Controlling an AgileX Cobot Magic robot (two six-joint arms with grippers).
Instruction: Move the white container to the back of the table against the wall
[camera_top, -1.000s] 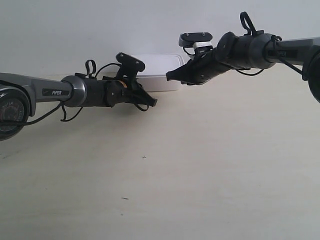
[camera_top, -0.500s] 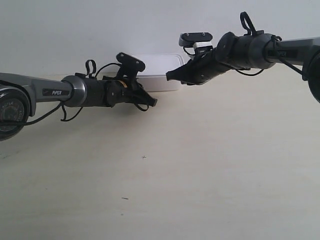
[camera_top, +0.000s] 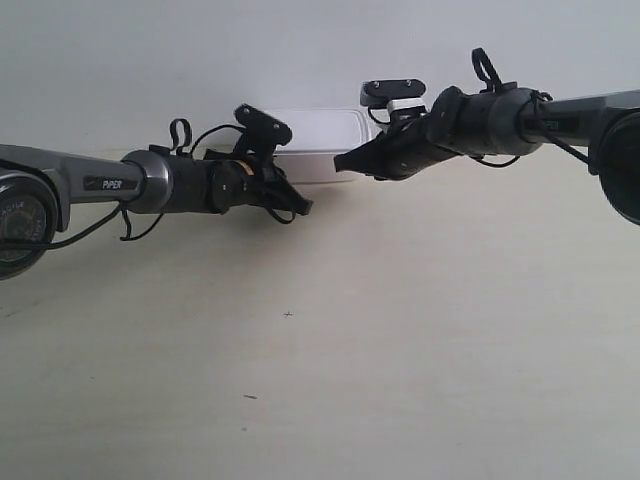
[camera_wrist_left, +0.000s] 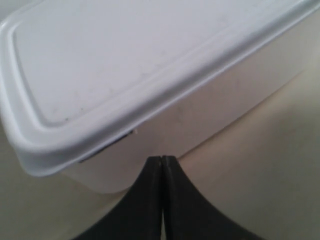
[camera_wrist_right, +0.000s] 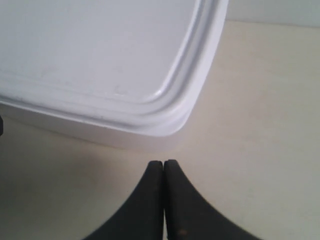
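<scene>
The white container (camera_wrist_left: 235, 95) looked like smooth plastic, its side wall matt. Its lid (camera_wrist_left: 125, 50) carried a soft sheen along the raised rim and faint scuffs on the flat top. The table (camera_top: 400, 360) had a pale, matt wood-grain finish, smooth, with tiny dark specks. The wall (camera_top: 250, 50) was plain and matt. The left gripper (camera_wrist_left: 161, 160) and right gripper (camera_wrist_right: 163, 163) were smooth matt black. The arm at the exterior view's left (camera_top: 60, 172) showed a silvery, satin, metal-looking tube.
</scene>
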